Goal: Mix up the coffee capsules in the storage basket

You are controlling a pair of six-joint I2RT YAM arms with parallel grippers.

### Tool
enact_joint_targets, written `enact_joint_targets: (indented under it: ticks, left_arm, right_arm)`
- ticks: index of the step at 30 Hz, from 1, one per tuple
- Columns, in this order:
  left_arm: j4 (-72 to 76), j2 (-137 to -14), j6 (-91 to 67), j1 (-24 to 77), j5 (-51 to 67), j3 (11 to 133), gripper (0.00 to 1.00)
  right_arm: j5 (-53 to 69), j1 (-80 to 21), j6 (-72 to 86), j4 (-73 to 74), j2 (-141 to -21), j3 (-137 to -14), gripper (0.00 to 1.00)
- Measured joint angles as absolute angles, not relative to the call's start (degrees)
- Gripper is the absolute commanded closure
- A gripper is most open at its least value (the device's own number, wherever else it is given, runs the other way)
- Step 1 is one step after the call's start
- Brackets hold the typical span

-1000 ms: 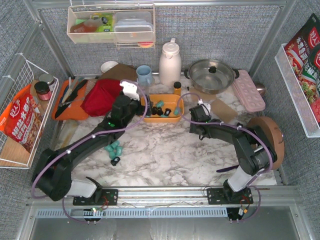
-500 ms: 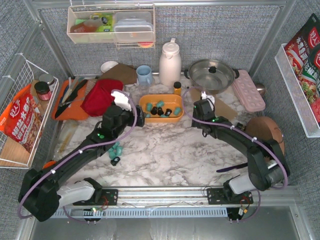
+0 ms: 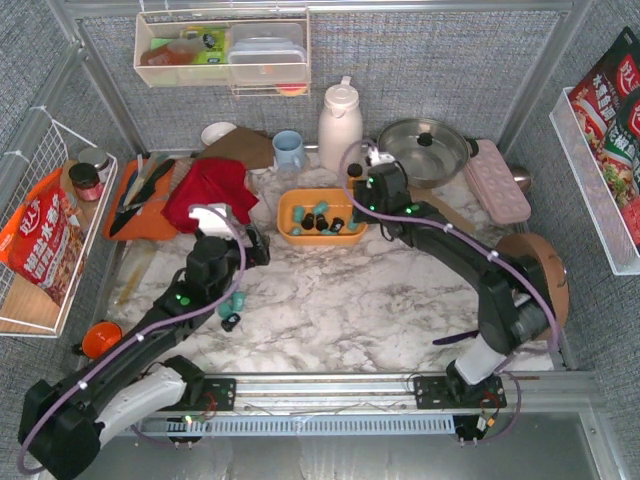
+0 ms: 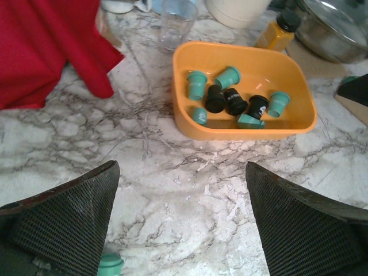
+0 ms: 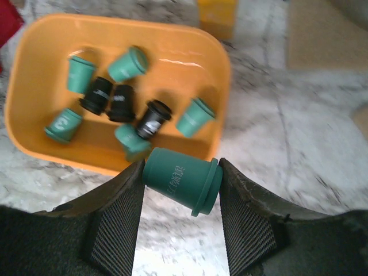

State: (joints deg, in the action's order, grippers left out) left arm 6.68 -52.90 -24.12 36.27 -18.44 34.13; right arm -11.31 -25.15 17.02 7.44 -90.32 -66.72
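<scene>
The orange storage basket (image 3: 322, 240) sits mid-table and holds several teal coffee capsules (image 4: 197, 82) and three black ones (image 4: 215, 99). My right gripper (image 5: 181, 167) is shut on a teal capsule (image 5: 183, 179) lying sideways between the pads. It hovers just outside the basket's (image 5: 115, 26) near-right wall, at the right end in the top view (image 3: 370, 197). My left gripper (image 4: 181, 167) is open and empty over bare marble, well short of the basket (image 4: 241, 133). A few loose teal capsules (image 3: 232, 300) and a black one (image 3: 230, 322) lie on the table beside the left arm.
A red cloth (image 3: 205, 190) lies left of the basket, with a clear glass (image 4: 175, 23) and a blue cup (image 3: 289, 150) behind. A yellow bottle (image 3: 354, 175), white thermos (image 3: 340, 125), pot (image 3: 422, 150) and pink tray (image 3: 497, 180) stand behind and right. An orange cutting board (image 3: 140, 200) is far left.
My left arm has drawn back from the basket toward the near left. My right gripper has swung left and away to the basket's right end, still shut on the teal capsule.
</scene>
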Motion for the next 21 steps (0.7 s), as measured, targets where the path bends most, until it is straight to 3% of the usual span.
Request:
enact_joint_targets:
  ticks: [11,17,21]
  left_arm:
    - [-3.2,-46.0,-31.1,36.2,-23.3,32.8,0.01]
    - [-9.9,-42.0,-33.7,36.2,-24.6,32.8,0.01]
    - [-13.3,-38.7,-35.6,36.2,-25.9,32.5,0.01]
  right_arm:
    - [-5.0,-26.2,14.9,6.1,-111.7,-83.8,0.5]
    - [-4.3,-26.2,13.0,7.2,-116.1,-87.0,0.42]
    - [-4.0,-26.2,12.1,7.8,-116.7,-87.8,0.32]
